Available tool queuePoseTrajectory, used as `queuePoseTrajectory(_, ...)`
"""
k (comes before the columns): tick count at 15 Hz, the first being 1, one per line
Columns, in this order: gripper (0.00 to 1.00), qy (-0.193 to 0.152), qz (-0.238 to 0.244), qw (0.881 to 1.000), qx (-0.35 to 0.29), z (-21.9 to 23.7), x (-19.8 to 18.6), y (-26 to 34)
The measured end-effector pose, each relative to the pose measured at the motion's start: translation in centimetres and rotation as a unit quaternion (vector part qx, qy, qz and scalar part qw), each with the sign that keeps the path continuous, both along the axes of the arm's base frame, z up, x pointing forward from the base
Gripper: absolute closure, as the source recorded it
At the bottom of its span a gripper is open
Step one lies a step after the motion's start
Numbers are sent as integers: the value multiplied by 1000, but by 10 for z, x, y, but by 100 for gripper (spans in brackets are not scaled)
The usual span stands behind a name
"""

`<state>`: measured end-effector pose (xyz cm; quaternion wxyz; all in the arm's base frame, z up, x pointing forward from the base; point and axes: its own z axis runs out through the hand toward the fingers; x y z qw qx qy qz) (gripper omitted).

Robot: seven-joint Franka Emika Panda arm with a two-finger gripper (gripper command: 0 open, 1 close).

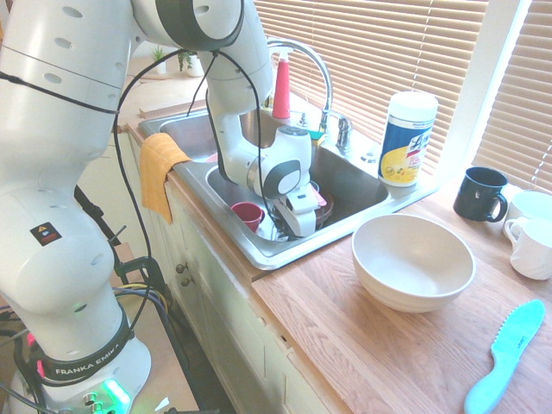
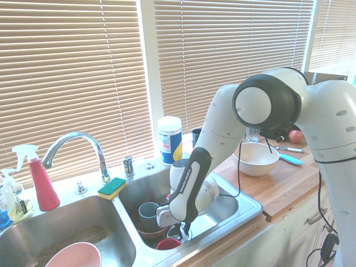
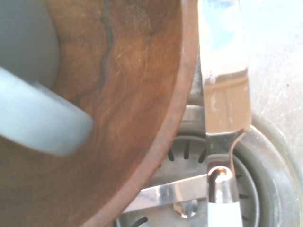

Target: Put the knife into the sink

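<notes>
White and grey, the arm [image 2: 208,142] arches high and folds down at the elbow, its wrist turned low into the basin of the steel sink [image 1: 345,172] nearest the large pale bowl [image 1: 412,263]. The gripper [image 2: 184,230] points down there and is closed; whether it is closed on anything, the outside views do not let me tell.

By clock directions from the gripper, the first exterior view puts the pale bowl between 3 and 4 o'clock, the orange towel [image 1: 162,177] at 10 and the wipes tub [image 1: 409,140] at 2. From the bowl, the light-blue knife [image 1: 504,358] lies between 4 and 5, and the black mug [image 1: 480,194] stands between 1 and 2.

Only the second exterior view shows the pink bowl [image 2: 75,257] in the other basin, between 8 and 9 o'clock from the gripper, and a red fruit [image 2: 296,137] on the counter, between 1 and 2. The sponge [image 2: 112,188] is at 10.

The wrist view alone shows the knife [image 3: 226,104] clearly: a shiny blade and a whitish handle, above the sink's drain strainer [image 3: 187,153] and beside a wooden bowl [image 3: 137,94] with a grey-blue mug [image 3: 28,42] in it.
</notes>
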<state>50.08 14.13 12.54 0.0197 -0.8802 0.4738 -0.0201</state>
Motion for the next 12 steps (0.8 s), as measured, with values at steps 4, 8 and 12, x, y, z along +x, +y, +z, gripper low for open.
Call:
queuePoseTrajectory(4, 0, -4, -1, 1000, -2, 2, 2, -3)
queuePoseTrajectory(8, 0, -38, 1, 999, -1, 51, 13, -2)
queuePoseTrajectory(12, 0, -47, 16, 999, -7, 151, 2, 14)
